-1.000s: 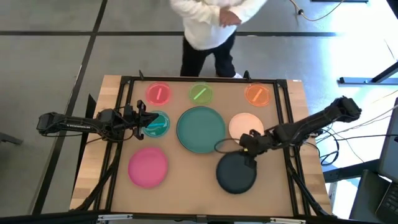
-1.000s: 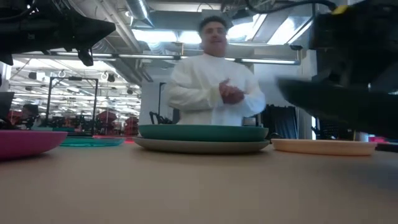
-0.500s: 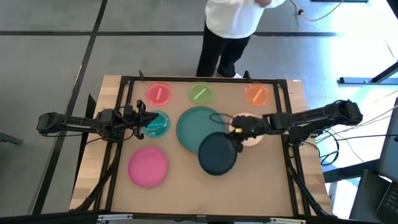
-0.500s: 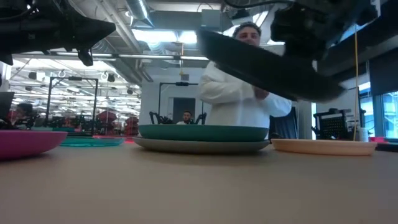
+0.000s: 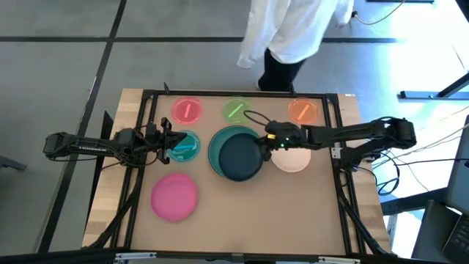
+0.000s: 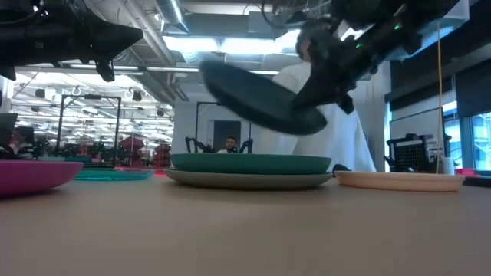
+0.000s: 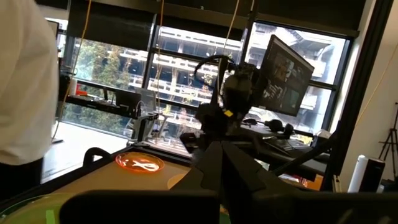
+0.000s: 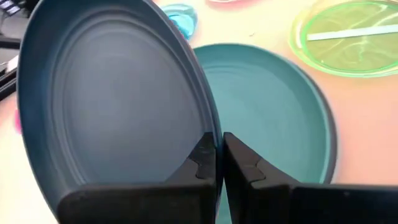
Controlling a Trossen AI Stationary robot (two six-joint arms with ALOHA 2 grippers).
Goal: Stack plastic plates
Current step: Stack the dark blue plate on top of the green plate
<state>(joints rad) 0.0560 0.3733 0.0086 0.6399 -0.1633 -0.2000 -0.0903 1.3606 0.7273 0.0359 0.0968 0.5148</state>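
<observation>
My right gripper [image 5: 265,144] is shut on the dark blackish-teal plate [image 5: 239,157], which hovers tilted over the large teal plate [image 5: 218,141]. That teal plate lies on a grey plate [image 6: 245,180]. The cream plate [image 5: 294,159] lies on the table just right of them, and the pink plate [image 5: 174,196] sits at the near left. Small red [image 5: 187,110], green [image 5: 236,110] and orange [image 5: 302,110] plates line the far edge. My left gripper [image 5: 167,142] waits shut above the small teal plate [image 5: 186,146]. My right gripper pinches the dark plate's rim [image 8: 213,132] on its right side, one finger [image 8: 202,157] on the inner face and one [image 8: 241,163] on the outer. The fingers slant down from the table's right. The plate is lifted clear and tilted, its free edge [image 6: 211,70] higher.
A person in a white top [image 5: 293,33] stands beyond the table's far edge. A dark frame rail [image 5: 242,94] runs around the table top. Bare table surface lies at the near right [image 5: 293,213].
My right gripper has carried the dark plate from the table's near right, up and toward the left and far side, until it hangs over the large teal plate. The plate has stayed tilted in the hold. The person behind the table has stepped toward the right.
</observation>
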